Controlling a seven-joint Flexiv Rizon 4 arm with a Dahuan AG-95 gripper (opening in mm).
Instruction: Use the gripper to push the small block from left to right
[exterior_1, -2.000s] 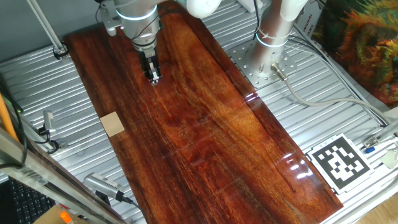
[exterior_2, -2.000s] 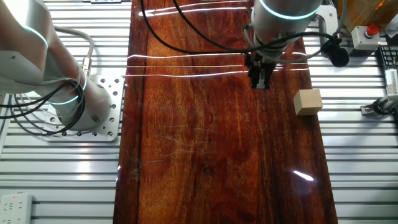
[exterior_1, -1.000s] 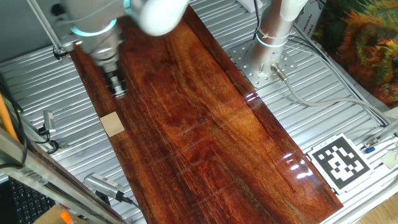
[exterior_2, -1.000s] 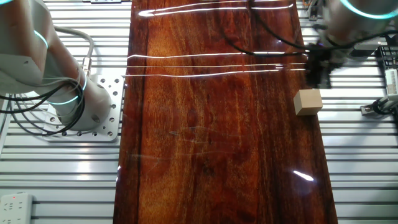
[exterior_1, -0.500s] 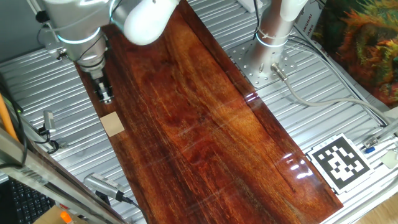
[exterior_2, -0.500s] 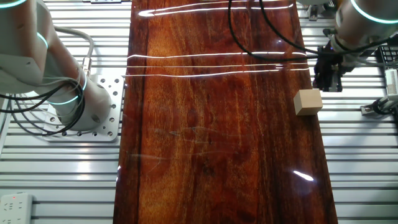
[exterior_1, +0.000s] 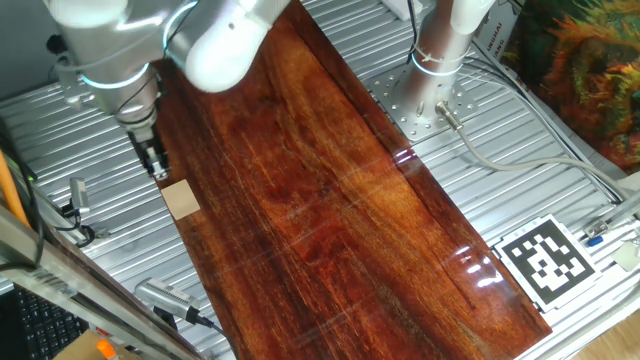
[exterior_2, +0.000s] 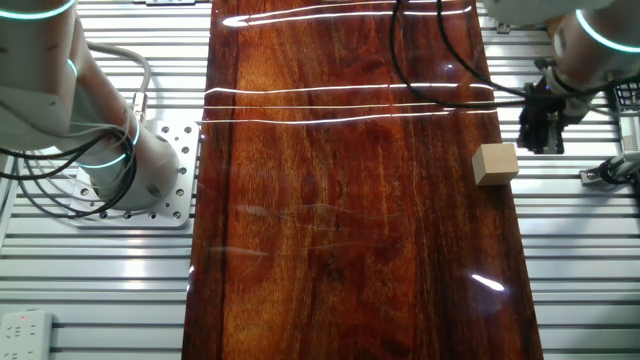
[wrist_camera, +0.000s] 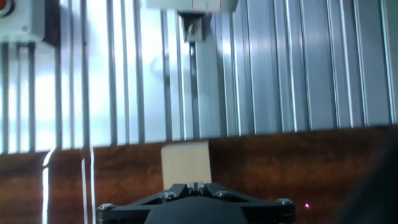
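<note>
A ribbed silver metal table (exterior_1: 90, 125) carries a long glossy reddish-brown wooden board (exterior_1: 330, 190). A small pale tan wooden cube (exterior_1: 181, 199) sits on the board's edge at nine o'clock. A black-and-white square printed marker (exterior_1: 547, 260) lies on the metal at four o'clock.
</note>
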